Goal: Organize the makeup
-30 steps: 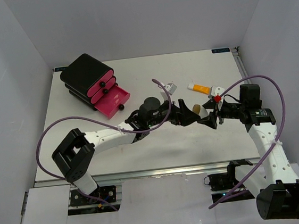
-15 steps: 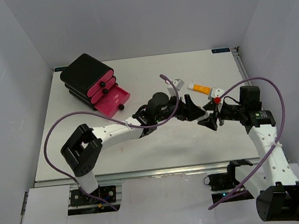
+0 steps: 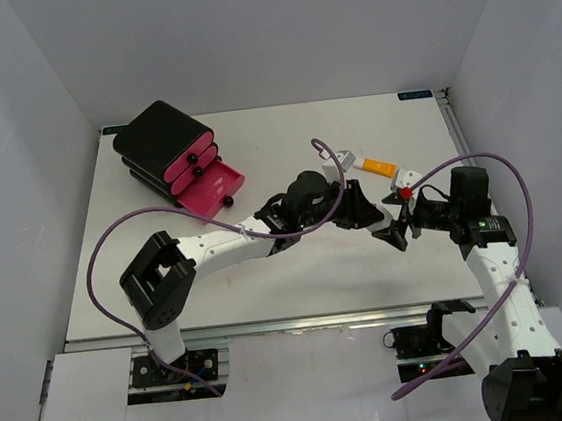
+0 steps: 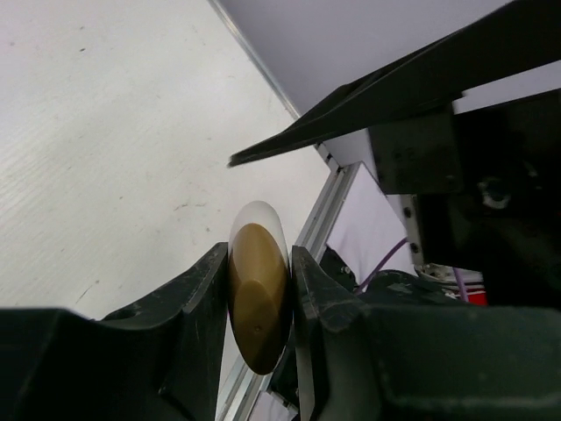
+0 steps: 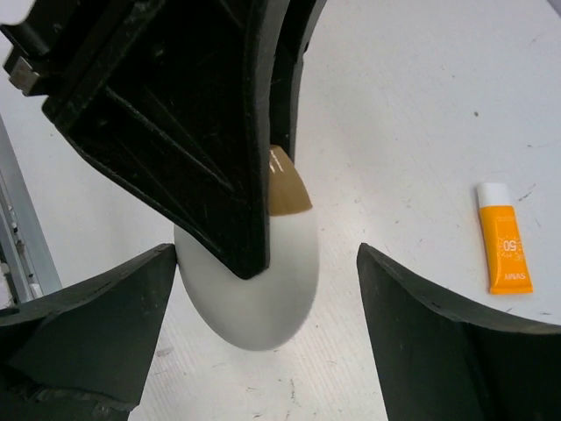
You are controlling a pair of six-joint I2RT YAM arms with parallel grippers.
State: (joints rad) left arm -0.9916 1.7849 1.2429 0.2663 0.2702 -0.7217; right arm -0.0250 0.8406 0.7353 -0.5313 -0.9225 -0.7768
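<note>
While the left pincer (image 3: 374, 217) is clamped on the white oval puff (image 4: 259, 303), held off the table (image 3: 284, 140) right of centre, the right pincer (image 5: 267, 256) stands wide apart, one finger on each side of it. An orange tube (image 5: 505, 239) lies farther back.

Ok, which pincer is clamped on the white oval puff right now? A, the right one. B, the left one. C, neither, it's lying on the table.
B: in the left wrist view the left pincer presses on both faces of the puff, while the right pincer stands wide open around it.
</note>
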